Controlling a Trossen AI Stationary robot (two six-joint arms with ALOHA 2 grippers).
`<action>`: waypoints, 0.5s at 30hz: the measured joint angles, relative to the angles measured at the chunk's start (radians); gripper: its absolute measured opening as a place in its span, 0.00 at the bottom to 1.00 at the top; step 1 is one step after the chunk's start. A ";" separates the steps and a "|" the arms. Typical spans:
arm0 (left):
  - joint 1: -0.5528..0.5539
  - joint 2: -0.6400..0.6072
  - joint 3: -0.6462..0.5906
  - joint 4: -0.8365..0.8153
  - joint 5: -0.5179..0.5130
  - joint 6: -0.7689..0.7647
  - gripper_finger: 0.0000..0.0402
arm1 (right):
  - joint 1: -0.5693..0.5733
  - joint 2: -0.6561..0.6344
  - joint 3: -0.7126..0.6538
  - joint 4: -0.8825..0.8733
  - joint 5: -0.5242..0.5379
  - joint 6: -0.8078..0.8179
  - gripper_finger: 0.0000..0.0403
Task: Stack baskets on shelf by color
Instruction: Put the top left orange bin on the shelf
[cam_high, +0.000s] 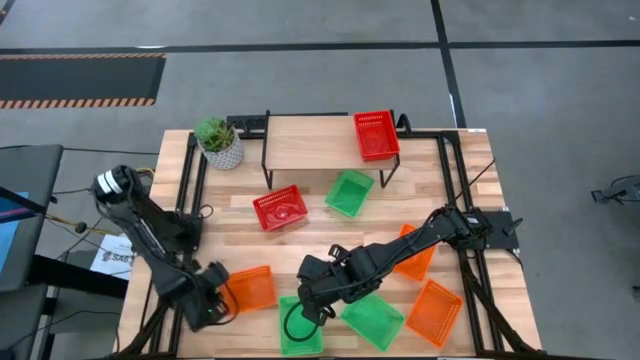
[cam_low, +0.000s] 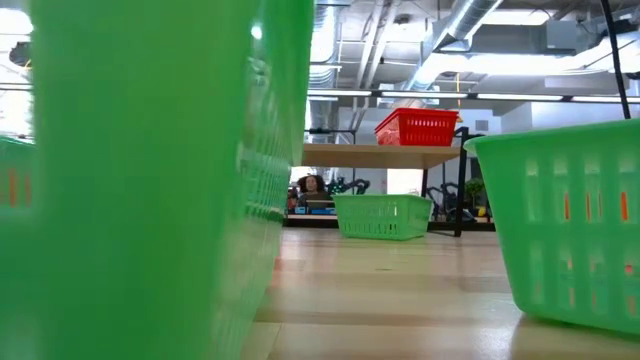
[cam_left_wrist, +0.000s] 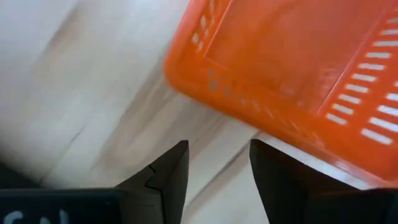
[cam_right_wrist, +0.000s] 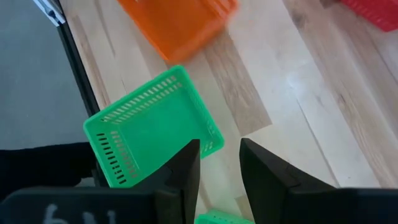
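The shelf (cam_high: 310, 140) stands at the table's far side with a red basket (cam_high: 375, 135) on its right end. On the table lie a red basket (cam_high: 280, 208), a green one (cam_high: 349, 192), three orange ones (cam_high: 250, 288) (cam_high: 413, 252) (cam_high: 434, 310) and two more green ones (cam_high: 300, 325) (cam_high: 372, 318). My left gripper (cam_left_wrist: 217, 146) is open just beside the near-left orange basket (cam_left_wrist: 292, 68), touching nothing. My right gripper (cam_right_wrist: 219, 144) is open above a corner of the near green basket (cam_right_wrist: 149, 134). In the low view, green baskets (cam_low: 150, 180) (cam_low: 570, 220) hide both grippers.
A potted plant (cam_high: 219, 142) stands at the far left by the shelf. The right arm reaches over an orange basket. Bare wood (cam_high: 330, 235) lies in the table's middle. The near table edge (cam_right_wrist: 78, 68) runs close to the near green basket.
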 joint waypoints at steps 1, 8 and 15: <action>0.033 0.020 0.000 0.040 -0.012 0.042 0.39 | 0.000 0.000 0.000 0.000 0.000 0.000 0.33; 0.293 0.125 0.001 0.254 -0.020 0.367 0.39 | 0.000 0.000 0.000 -0.025 0.005 0.052 0.33; 0.551 0.128 0.002 0.511 -0.046 0.653 0.39 | -0.007 0.001 0.000 -0.191 0.097 0.178 0.33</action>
